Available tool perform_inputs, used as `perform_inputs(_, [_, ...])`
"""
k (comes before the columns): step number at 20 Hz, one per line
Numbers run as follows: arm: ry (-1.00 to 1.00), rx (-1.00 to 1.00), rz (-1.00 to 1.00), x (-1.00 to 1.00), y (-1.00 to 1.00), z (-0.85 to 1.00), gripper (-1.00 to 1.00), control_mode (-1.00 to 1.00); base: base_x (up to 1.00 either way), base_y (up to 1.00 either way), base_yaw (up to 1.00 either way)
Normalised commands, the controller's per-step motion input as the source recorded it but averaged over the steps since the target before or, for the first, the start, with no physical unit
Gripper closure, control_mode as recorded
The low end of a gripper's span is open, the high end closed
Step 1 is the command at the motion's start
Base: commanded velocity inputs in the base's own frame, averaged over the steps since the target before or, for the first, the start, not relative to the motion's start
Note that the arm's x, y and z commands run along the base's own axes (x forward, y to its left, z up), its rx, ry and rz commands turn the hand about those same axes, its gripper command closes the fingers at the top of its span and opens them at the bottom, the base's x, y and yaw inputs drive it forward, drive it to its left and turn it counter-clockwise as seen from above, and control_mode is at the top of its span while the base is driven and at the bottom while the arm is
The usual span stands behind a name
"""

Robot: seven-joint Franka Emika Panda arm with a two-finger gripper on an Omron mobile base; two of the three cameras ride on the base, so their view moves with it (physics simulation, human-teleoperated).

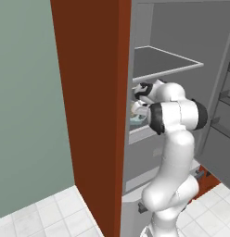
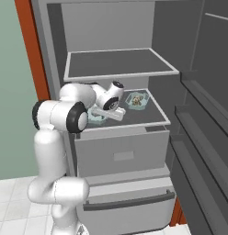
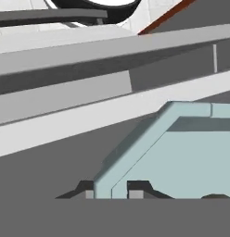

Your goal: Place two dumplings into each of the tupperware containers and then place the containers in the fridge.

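A: Where's the tub now?

B: Inside the fridge (image 2: 111,27), on the middle shelf (image 2: 155,114). In the right base view the near tupperware container (image 2: 95,116) sits at about nine o'clock from the far container (image 2: 137,100), the two apart. The far one shows tan dumplings (image 2: 137,101) in it.

A: And the claw?

B: The gripper (image 3: 111,190) is pinching the near tub's rim. In the hand view its two dark fingertips (image 3: 139,189) stand on either side of the pale blue wall, pressed nearly together with only that wall between them. The tub's corner runs up toward one o'clock from there.

A: Is it down on the shelf or hanging?

B: Hard to say; the arm covers much of it in both base views. It looks close to the shelf surface, but I would not swear it rests there.

A: How would you expect it to handle?

B: Light, I judge: thin plastic with small contents. The wall is likely a bit springy, and smooth enough to slip. A rim pinch near one corner leaves the rest cantilevered, so it may tip toward the far side if lifted. The dumplings are soft and loose and would roll if it tilts.

A: Best hold?

B: The rim at mid-side, kept level, moved slowly.
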Motion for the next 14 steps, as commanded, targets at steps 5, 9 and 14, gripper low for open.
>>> perform_inputs(5, [0.0, 0.04, 0.08, 0.54, -0.29, -0.44, 1.0, -1.0, 0.0, 0.0, 0.0])
perform_inputs(9, [0.0, 0.06, 0.06, 0.53, -0.15, -0.35, 1.0, -1.0, 0.0, 0.0, 0.0])
perform_inputs(14, [-0.04, 0.06, 0.01, 0.28, 0.0, -0.18, -1.0, -1.0, 0.0, 0.0, 0.0])
